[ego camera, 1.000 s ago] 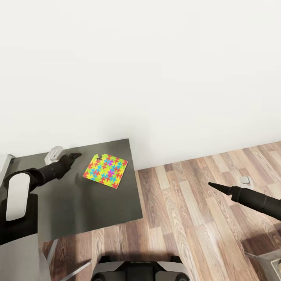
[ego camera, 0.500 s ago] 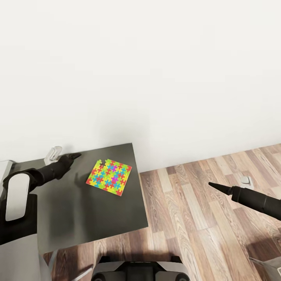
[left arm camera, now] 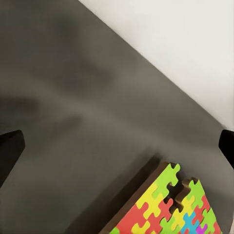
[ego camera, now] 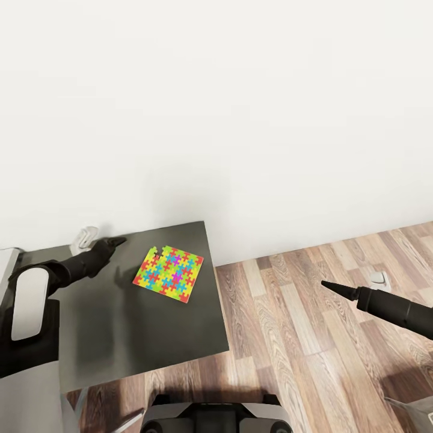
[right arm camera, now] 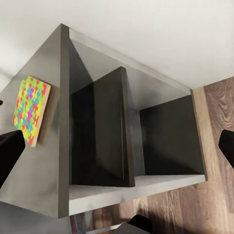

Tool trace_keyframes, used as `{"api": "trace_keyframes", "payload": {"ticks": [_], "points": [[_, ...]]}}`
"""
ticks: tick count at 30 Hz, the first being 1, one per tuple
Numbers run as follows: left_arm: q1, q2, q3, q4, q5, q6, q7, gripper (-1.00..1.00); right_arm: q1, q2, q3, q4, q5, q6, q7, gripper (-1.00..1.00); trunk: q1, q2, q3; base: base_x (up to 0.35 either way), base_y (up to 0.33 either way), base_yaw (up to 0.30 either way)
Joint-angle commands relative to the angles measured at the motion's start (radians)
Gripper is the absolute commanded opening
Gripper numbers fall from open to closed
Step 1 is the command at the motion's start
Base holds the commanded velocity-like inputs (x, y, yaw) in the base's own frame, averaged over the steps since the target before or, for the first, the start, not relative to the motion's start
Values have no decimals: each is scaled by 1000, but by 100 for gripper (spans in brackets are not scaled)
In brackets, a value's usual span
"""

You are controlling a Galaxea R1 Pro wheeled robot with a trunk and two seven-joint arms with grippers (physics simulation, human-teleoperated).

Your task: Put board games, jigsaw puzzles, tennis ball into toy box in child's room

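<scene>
- The left gripper (ego camera: 113, 242) hangs over the far left part of a dark grey top (ego camera: 144, 337), empty. In the left wrist view its two fingertips (left arm camera: 9, 148) sit at opposite edges of the picture with bare surface between them, so the jaws are spread wide.
- One jigsaw puzzle (ego camera: 169, 273) lies flat on that top, just to the right of the left gripper and slightly nearer. In the left wrist view its corner (left arm camera: 168, 204) is ahead of the open jaws and not yet between them.
- The puzzle is square and turned at a slant to the top's edges, so it has no long axis. Being thin and flat, it will probably have to be taken by an edge.
- The left arm is plainly the nearer one, so the pick looks like its job.
- The right wrist view shows this furniture as a low cabinet (right arm camera: 122, 146) with open compartments beneath, and the puzzle (right arm camera: 31, 107) near one end of its top.
- The right gripper (ego camera: 328, 284) is out over the wood-plank floor (ego camera: 313, 337), well apart from the puzzle. From the head view I cannot tell whether it is open, but its wrist view shows dark fingertips (right arm camera: 9, 155) at both edges with nothing between, so it reads as open and empty.
- A pale object (ego camera: 84, 238) at the far left edge is partly behind the arm, and I cannot identify it.
</scene>
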Motion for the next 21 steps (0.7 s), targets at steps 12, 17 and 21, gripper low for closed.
{"api": "trace_keyframes", "payload": {"ticks": [12, 17, 21], "points": [[11, -8, -11, 21, 6, -2, 11, 100, -1, 1, -1, 0, 0, 6, 3, 100, 0, -1, -1, 2, 1, 0], [12, -10, -32, 43, 5, -4, 11, 100, -1, 1, -1, 0, 0, 6, 3, 100, 0, -1, -1, 0, 0, 0], [11, -10, -42, 56, 5, -5, 11, 100, -1, 0, -1, 0, 0, 6, 3, 100, 0, -1, -1, 0, 0, 0]]}}
